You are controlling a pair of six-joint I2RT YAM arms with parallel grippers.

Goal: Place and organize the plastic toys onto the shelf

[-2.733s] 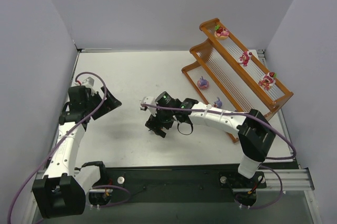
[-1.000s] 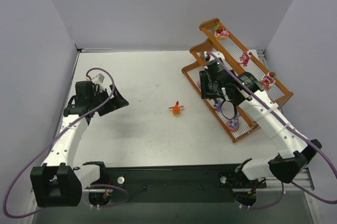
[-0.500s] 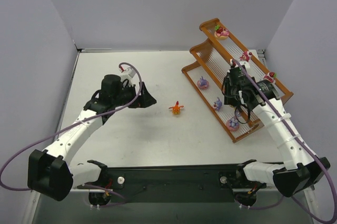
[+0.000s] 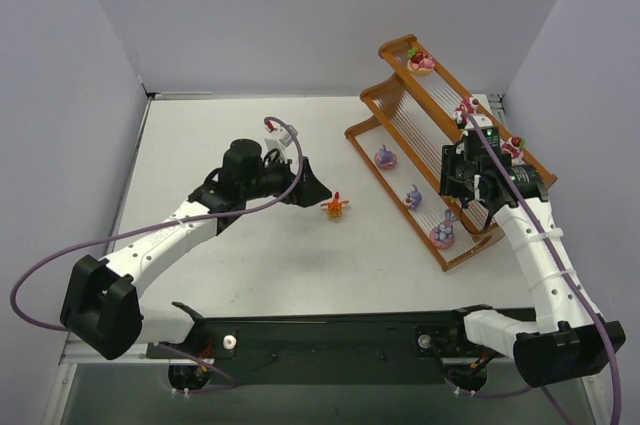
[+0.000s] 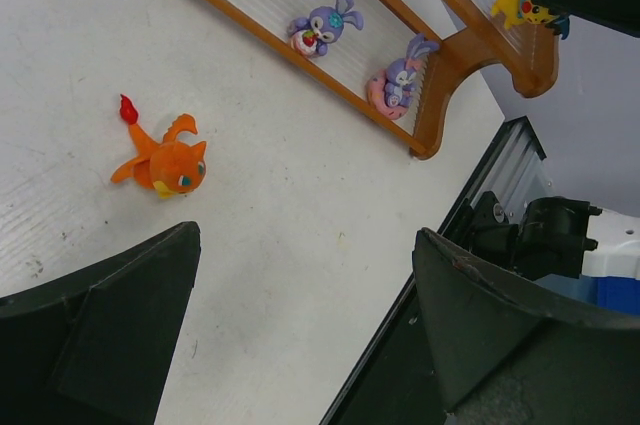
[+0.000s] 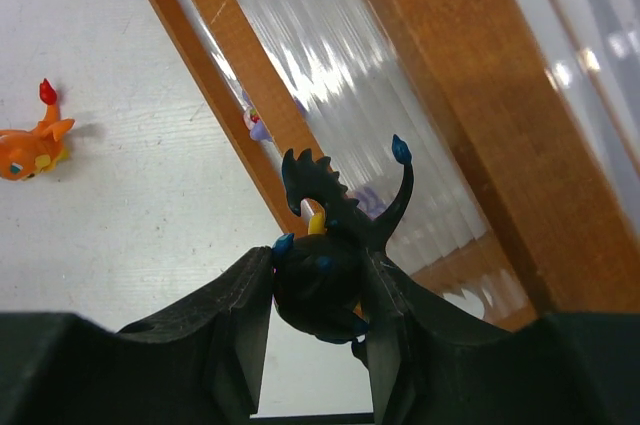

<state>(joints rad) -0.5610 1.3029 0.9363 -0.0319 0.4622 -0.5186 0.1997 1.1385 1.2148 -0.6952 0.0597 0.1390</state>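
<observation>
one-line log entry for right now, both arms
left end effector: open, beside orange flame-tailed figurine | right end effector: shut on black winged figurine, over shelf

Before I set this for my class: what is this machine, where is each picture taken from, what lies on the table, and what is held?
Two robot arms are bolted at a table's near edge. The overhead picture looks down from behind them: left arm, right arm. The other two come from cameras on their wrists. An orange toy lies on the table. Three purple toys sit on the lowest tier of the shelf, three pink ones on top. The right jaws grip a black winged toy at the shelf; the left jaws stand open and empty near the orange toy.
</observation>
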